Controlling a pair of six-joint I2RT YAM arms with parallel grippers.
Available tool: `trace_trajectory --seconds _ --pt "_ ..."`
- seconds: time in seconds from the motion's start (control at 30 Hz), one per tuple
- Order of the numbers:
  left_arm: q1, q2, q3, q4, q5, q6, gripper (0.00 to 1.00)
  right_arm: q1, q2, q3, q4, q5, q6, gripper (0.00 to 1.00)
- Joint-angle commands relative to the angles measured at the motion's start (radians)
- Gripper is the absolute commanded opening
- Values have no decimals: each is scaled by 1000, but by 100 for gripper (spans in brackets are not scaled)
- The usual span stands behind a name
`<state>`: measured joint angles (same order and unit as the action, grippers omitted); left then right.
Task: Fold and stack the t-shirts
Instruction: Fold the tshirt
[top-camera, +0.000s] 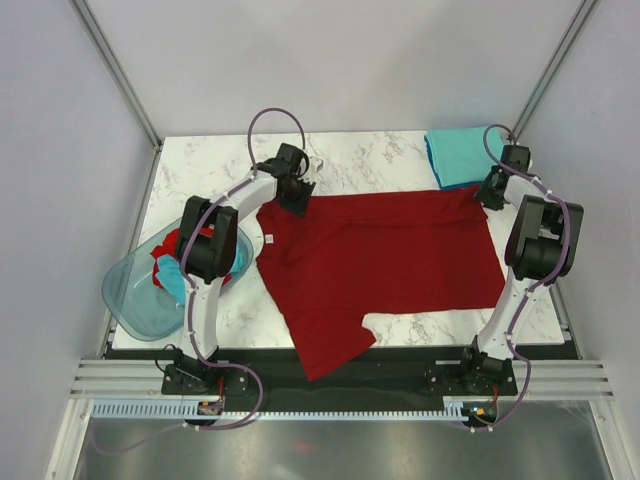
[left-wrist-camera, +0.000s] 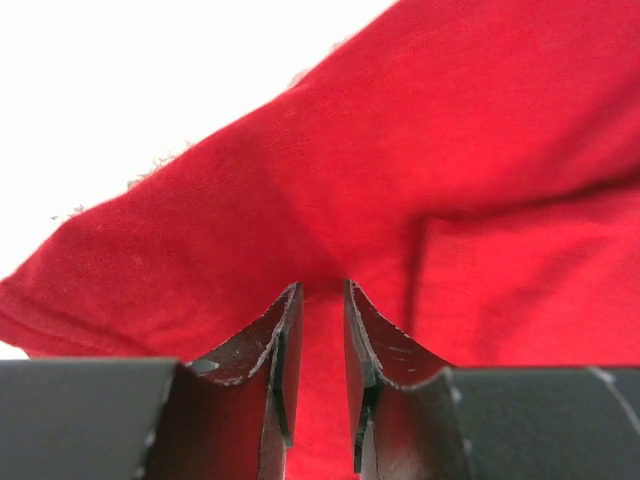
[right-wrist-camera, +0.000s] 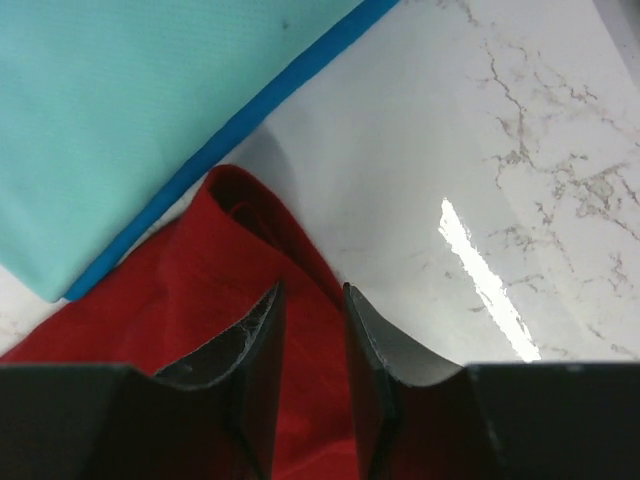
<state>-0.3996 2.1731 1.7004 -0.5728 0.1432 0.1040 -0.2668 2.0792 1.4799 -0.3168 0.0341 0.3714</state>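
Observation:
A dark red t-shirt (top-camera: 380, 250) lies spread flat across the marble table (top-camera: 210, 160), with its small white neck label (top-camera: 268, 238) at the left. My left gripper (top-camera: 296, 192) sits low over the shirt's far left corner. In the left wrist view its jaws (left-wrist-camera: 320, 290) stand slightly apart, with red cloth (left-wrist-camera: 400, 150) showing in the gap. My right gripper (top-camera: 484, 193) is at the shirt's far right corner. Its jaws (right-wrist-camera: 312, 290) are narrowly open astride a raised fold of the red cloth (right-wrist-camera: 200, 290). A folded teal t-shirt (top-camera: 462, 155) (right-wrist-camera: 130, 110) lies just beyond that corner.
A translucent blue-green basin (top-camera: 125, 295) overhangs the table's left edge and holds bunched red and teal shirts (top-camera: 170, 265). The red shirt's near sleeve hangs over the table's front edge (top-camera: 330, 360). Grey walls and metal frame posts close in the back and sides.

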Motion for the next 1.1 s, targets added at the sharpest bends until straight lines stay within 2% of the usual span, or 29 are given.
trace_trajectory --seconds 0.0,0.3,0.6,0.77,0.87,1.07 --pt "4 40 33 4 -73 -49 30 -11 33 29 41 18 -5 34" --pt "15 56 39 5 -128 -90 31 -12 -4 34 39 159 21 31" --pt "16 39 35 5 -62 -95 32 -14 -90 19 24 0 14 36" --pt "16 31 31 5 -56 -95 32 -22 -116 28 -106 13 119 38" --pt "16 30 30 5 -57 -92 32 -20 -134 -4 -125 -8 182 43" --pt "16 24 30 5 -44 -95 32 -22 -128 -52 -148 27 230 41"
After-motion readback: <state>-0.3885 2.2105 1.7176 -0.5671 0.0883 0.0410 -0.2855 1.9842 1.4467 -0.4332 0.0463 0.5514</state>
